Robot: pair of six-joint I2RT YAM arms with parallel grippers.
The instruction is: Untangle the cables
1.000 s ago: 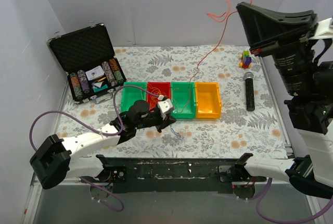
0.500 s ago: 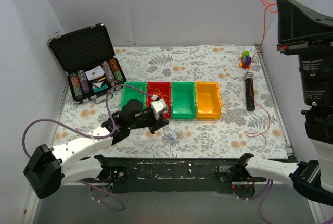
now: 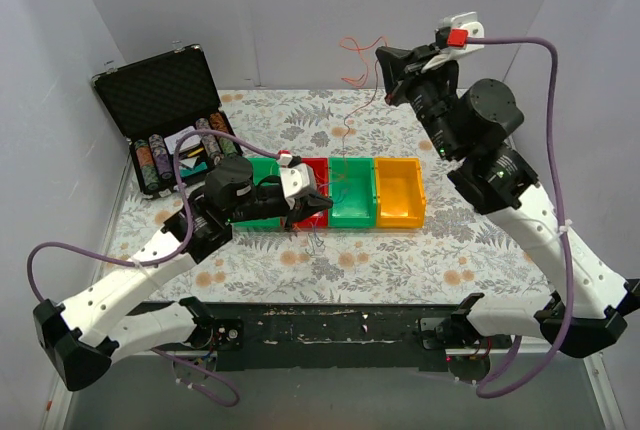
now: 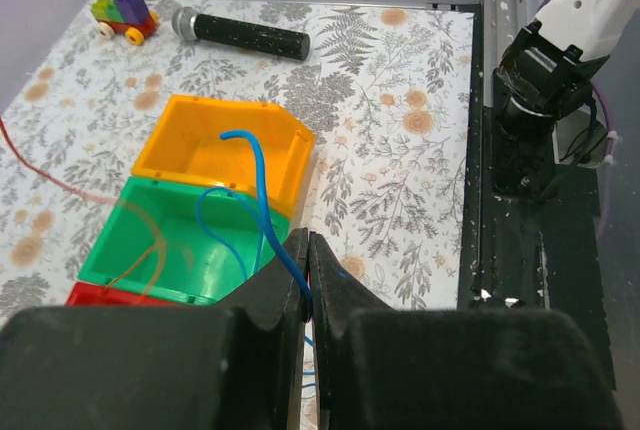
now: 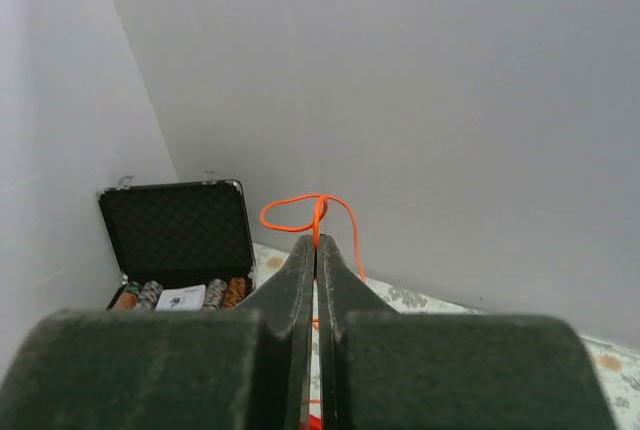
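My left gripper point(image 3: 310, 197) is raised over the red bin point(image 3: 304, 171). In the left wrist view it point(image 4: 307, 240) is shut on a thin blue cable point(image 4: 256, 182) that loops up over the green bin point(image 4: 160, 250) and the orange bin point(image 4: 225, 150). More blue cable lies on the table below it point(image 3: 316, 242). My right gripper point(image 3: 384, 68) is raised high over the back of the table. In the right wrist view it point(image 5: 316, 242) is shut on a thin orange cable point(image 5: 305, 210) that loops above its tips. That cable point(image 3: 352, 50) hangs down towards the bins.
Four bins stand in a row: green, red, green point(image 3: 352, 196), orange point(image 3: 398, 191). An open black case of poker chips point(image 3: 165, 120) stands at the back left. A black microphone point(image 4: 240, 36) and a small block toy point(image 4: 124, 15) lie towards the right side.
My right arm has swung from the right edge to above the back middle of the table, carrying the orange cable. My left gripper has risen with the blue cable.
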